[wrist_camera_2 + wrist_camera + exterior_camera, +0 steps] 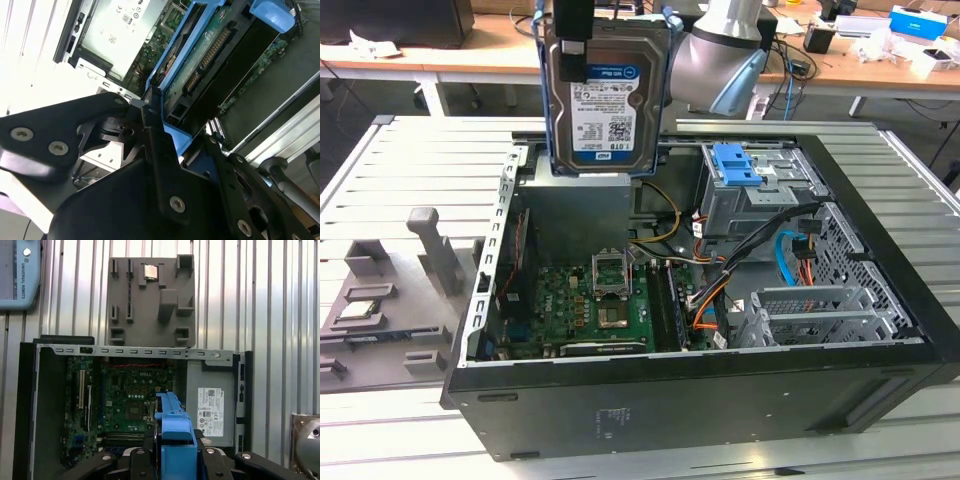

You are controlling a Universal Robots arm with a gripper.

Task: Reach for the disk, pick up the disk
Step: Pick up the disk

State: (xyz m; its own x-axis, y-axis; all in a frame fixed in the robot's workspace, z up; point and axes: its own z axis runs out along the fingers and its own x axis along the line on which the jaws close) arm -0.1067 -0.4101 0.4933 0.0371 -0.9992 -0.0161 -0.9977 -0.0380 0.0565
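Note:
The disk [607,100] hangs upright above the back of the open computer case, its white-and-blue label facing the exterior camera and blue rails down both sides. My gripper [572,45] is shut on its upper edge, and the disk is clear of the case. In the second wrist view the black fingers [155,145] clamp the blue rail of the disk [200,65], whose green circuit-board side shows. In the first wrist view the disk's blue edge [175,425] stands between the fingers of my gripper [175,452], above the motherboard.
The open black computer case [700,390] lies on a slatted metal table [420,170]. Inside are the motherboard [590,300], cables and a grey drive cage with a blue latch [740,165]. A grey fixture block [380,300] with a small chip sits at the exterior view's left.

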